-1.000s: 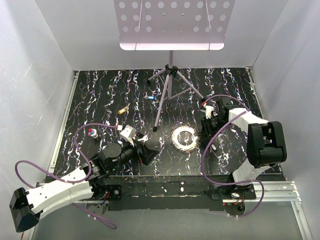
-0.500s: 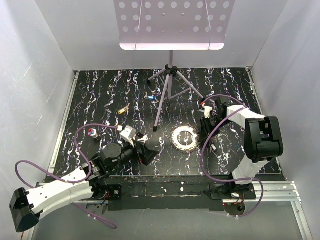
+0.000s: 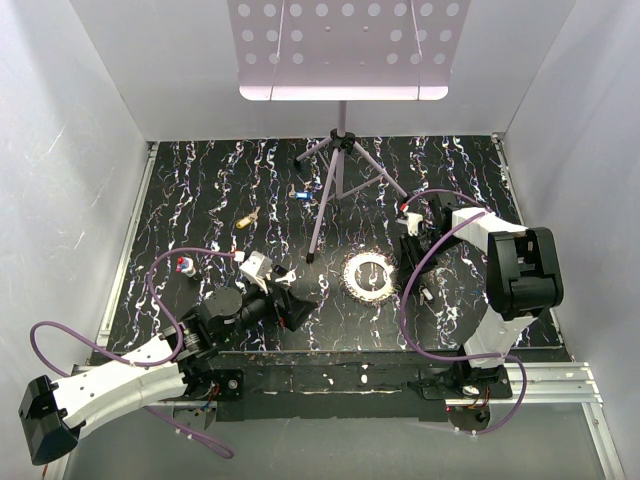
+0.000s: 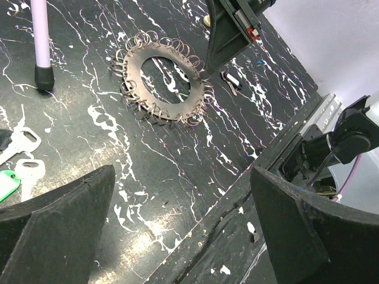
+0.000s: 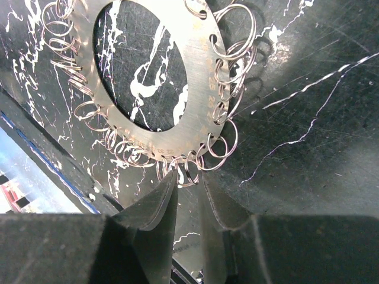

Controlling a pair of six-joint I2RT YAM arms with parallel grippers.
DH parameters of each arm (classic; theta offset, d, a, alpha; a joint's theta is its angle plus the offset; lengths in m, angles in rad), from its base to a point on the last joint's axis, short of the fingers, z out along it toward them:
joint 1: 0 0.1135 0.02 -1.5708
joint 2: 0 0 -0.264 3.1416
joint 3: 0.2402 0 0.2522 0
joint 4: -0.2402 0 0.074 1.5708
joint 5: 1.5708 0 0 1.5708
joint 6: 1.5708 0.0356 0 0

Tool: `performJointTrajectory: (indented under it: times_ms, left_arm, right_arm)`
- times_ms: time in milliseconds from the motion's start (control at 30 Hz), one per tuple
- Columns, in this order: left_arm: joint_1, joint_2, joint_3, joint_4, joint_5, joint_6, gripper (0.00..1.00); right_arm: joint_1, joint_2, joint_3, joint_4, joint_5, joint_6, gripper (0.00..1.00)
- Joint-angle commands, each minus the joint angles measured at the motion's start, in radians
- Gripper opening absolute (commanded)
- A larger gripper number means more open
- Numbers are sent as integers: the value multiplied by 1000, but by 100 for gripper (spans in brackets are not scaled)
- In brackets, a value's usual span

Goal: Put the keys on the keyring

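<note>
Right gripper [image 5: 188, 179]: jaws almost together with a narrow slit left, tips down at the wire loops [image 5: 220, 112] on the rim of the keyring [image 5: 198, 71]. One loop sits at the slit; cannot tell if it is pinched

Keyring lies flat on the desk [image 3: 200, 190], right of middle, toward the near edge

Left gripper [image 4: 182, 177]: jaws wide apart, nothing between, well above the desk left of the keyring

Keys: silver key [image 4: 21, 142] and green-headed key [image 4: 5, 184] beside the left finger; brass key [image 3: 245, 218] left of middle, toward the far edge

Tripod stand foot [image 4: 43, 77] near the keyring
</note>
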Motion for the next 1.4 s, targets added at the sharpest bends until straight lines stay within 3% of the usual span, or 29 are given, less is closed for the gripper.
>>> performJointTrajectory:
  times_ms: [0, 300, 633, 767, 867, 1033, 1133, 1367]
  left_arm:
    - [4, -8, -9, 10, -3, -2, 98]
    - [4, -5, -2, 5, -3, -2, 98]
    - [4, -6, 2, -2, -1, -2, 98]
    - [4, -11, 2, -2, -3, -2, 98]
    - [4, -11, 4, -5, -3, 1, 98]
    - [4, -14, 8, -15, -6, 2, 98]
    - [4, -14, 8, -15, -6, 4, 98]
    - [6, -6, 13, -15, -7, 8, 99]
  right_arm:
    - [8, 8, 42, -22, -15, 2, 27]
    - [17, 26, 67, -37, 2, 12, 24]
    - [19, 28, 69, -40, 2, 10, 5]
    - [19, 28, 68, -42, 2, 7, 1]
    - [19, 29, 69, -43, 2, 9, 2]
    - [19, 28, 70, -46, 41, 5, 21]
    - [19, 32, 78, -52, 65, 1, 27]
    - [40, 39, 90, -55, 100, -13, 27]
